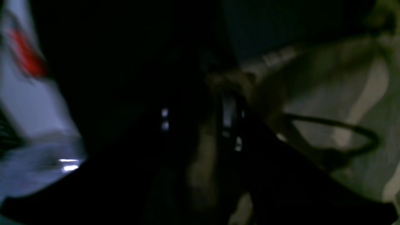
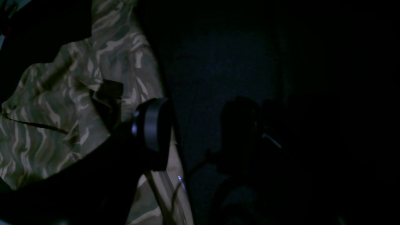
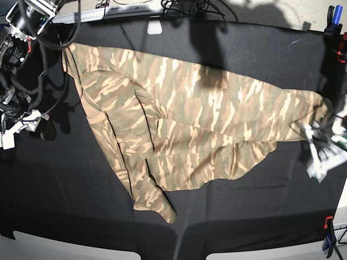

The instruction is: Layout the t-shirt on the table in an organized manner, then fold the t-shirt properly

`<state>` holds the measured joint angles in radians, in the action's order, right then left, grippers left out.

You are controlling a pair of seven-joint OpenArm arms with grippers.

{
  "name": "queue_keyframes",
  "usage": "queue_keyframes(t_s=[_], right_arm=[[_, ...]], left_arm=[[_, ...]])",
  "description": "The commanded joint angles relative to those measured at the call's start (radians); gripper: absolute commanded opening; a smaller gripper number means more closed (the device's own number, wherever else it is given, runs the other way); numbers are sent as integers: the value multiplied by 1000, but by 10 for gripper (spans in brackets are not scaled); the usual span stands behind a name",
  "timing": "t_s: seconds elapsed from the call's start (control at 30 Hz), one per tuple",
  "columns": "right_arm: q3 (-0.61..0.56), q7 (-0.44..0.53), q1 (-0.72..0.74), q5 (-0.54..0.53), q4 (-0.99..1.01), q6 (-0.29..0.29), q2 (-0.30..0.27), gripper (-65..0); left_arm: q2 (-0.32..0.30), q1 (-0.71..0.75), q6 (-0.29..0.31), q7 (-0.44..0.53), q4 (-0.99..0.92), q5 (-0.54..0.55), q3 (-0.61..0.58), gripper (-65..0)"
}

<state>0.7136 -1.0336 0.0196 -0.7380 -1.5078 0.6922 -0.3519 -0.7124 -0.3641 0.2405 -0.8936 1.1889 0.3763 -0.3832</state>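
Left wrist view: the picture is dark and motion-blurred. The left gripper (image 1: 229,117) sits at centre frame with camouflage fabric of the t-shirt (image 1: 331,103) bunched around its fingers (image 1: 229,112); whether the fingers are clenched on the cloth or parted cannot be told. The fabric extends to the right and lower right of the frame. A thin dark cable (image 1: 337,125) loops over the cloth. At far left a pale surface carries a red mark (image 1: 26,54), too blurred to identify.

Right wrist view: the right gripper (image 2: 200,134) is seen with one finger (image 2: 153,125) over the edge of the t-shirt (image 2: 62,118) and the other lost in shadow over the black desk (image 2: 225,62). The fingers stand parted and grasp nothing. The shirt fills the left part of the frame, wrinkled, with a folded flap near the finger.

Base view: the t-shirt (image 3: 184,130) lies spread on the black-covered desk (image 3: 70,184). Its long axis runs from the upper left of the frame to the right edge, where one end reaches the left gripper (image 3: 317,135). A second lobe points down toward the lower centre. A sleeve area lies folded over at the left. The right gripper (image 3: 21,122) is at the left edge, beside the shirt and apart from it. Clamps (image 3: 328,233) sit at the right edge of the desk. Cables (image 3: 190,6) lie along the far edge. An arm shadow crosses the shirt near the top centre.
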Motion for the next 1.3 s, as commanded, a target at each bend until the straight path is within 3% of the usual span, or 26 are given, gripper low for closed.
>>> queue_keyframes(t_s=[0.0,0.13,0.3,0.43,0.57,0.77,0.97,1.07,1.17,1.27], right_arm=[[5,21,16,-26,-18,6,-22,-342],[5,19,16,-26,-18,6,-22,-343],[5,19,16,-29,-18,6,-22,-343],[5,19,16,-29,-18,6,-22,-343],[5,19,16,-29,-18,6,-22,-343],[5,18,16,-29,-18,6,-22,-342],[5,0,16,-29,-18,6,-22,-343],[5,0,16,-29,-18,6,-22,-343],[5,0,16,-32,-18,6,-22,-343],[5,0,16,-32,-18,6,-22,-343]], left_arm=[[-10,-16,9,11,-5,-1,10,-484],[19,19,86,-27,-28,3,10,-484],[22,26,89,1,-28,43,10,-483],[22,21,88,43,-28,-10,10,-414],[23,0,81,-2,-28,-2,10,-393],[10,-76,85,-32,-30,150,10,-394],[5,-140,85,-26,-40,167,10,-394],[-6,-166,89,-18,-93,239,10,-394],[-10,-203,142,-19,-214,318,10,-394],[-12,-244,203,-27,-356,468,10,-394]])
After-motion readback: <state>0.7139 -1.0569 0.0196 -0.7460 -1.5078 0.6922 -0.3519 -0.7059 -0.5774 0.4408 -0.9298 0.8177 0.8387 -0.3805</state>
